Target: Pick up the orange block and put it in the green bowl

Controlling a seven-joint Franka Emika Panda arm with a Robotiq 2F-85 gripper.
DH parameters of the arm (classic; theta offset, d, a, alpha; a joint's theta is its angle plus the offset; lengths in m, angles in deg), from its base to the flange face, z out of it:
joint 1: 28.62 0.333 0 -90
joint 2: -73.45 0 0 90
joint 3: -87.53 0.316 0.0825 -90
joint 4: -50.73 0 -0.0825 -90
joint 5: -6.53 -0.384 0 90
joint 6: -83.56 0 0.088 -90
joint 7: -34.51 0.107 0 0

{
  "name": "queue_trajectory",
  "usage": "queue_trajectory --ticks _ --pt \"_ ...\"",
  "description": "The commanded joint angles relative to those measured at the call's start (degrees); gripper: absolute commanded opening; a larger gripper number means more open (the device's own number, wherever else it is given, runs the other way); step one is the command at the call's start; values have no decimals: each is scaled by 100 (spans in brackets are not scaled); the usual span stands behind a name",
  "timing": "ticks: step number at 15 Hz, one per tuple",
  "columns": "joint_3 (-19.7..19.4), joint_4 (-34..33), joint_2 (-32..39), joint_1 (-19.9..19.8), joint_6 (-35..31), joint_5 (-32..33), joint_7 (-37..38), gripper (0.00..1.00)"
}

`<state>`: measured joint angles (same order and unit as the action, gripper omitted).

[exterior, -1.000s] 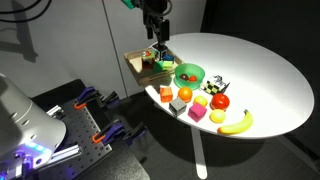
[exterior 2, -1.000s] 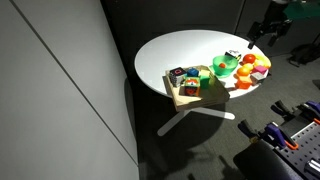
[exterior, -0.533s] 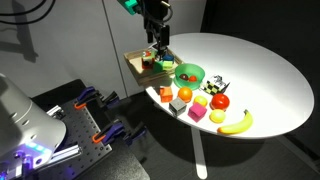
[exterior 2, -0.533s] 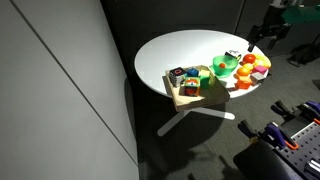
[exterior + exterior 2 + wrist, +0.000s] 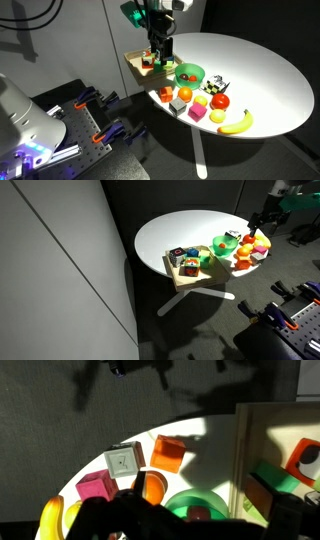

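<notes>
The orange block (image 5: 166, 93) is a light-orange cube near the table's edge, between the wooden tray and the other toys. It also shows in the wrist view (image 5: 167, 454). The green bowl (image 5: 188, 73) stands next to the tray and shows in the other exterior view (image 5: 225, 247) and the wrist view (image 5: 195, 506), with a small red thing in it. My gripper (image 5: 160, 52) hangs above the table by the orange fruit and bowl, apart from the block. Its dark fingers frame the bottom of the wrist view, open and empty.
A wooden tray of toys (image 5: 137, 62) stands beside the bowl. Around the block lie a round orange fruit (image 5: 152, 485), a white-topped cube (image 5: 125, 461), a pink block (image 5: 95, 486), a banana (image 5: 236, 122) and a red fruit (image 5: 220, 101). The table edge is close to the block.
My arm has shifted slightly and the gripper sits a little lower over the table. No object has moved.
</notes>
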<state>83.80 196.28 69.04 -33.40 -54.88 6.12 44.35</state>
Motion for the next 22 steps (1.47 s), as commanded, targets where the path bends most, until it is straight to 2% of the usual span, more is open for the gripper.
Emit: queue_trajectory --ticks 1,8,13,22 --pt "-124 -188 669 -152 -303 374 295 100" --pt "-455 -166 1740 11 -1215 830 1155 100" --pt "-503 -303 2256 159 -1668 494 1182 100" --pt "-442 -663 2784 425 -2189 -23 1101 100"
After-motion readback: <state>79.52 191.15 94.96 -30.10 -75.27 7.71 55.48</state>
